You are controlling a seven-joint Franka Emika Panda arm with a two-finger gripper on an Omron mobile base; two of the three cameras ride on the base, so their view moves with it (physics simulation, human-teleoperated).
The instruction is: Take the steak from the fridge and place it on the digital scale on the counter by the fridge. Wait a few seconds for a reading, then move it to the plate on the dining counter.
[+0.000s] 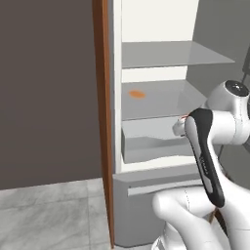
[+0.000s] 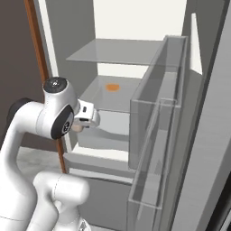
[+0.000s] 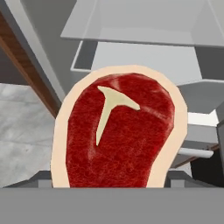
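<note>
The steak point(image 3: 118, 131), red with a pale tan rim and a T-shaped whitish streak, sits close up in the hand view and hides the fingertips. My gripper point(image 2: 82, 123) is shut on it, just outside the open fridge point(image 1: 156, 97) at the level of the grey drawer point(image 1: 151, 144). A sliver of the steak point(image 1: 184, 117) peeks past the hand in the left base view, and a tan edge of it point(image 2: 77, 129) shows under the hand in the right base view. The digital scale, the plate and the dining counter are out of view.
A flat orange blob point(image 1: 137, 94) lies on the middle fridge shelf point(image 2: 108, 97). The fridge door point(image 2: 158, 122), with clear bins, stands open on the right. A reddish-brown wood panel point(image 1: 103, 122) borders the fridge on the left. Grey tiled floor point(image 1: 49, 215) lies below.
</note>
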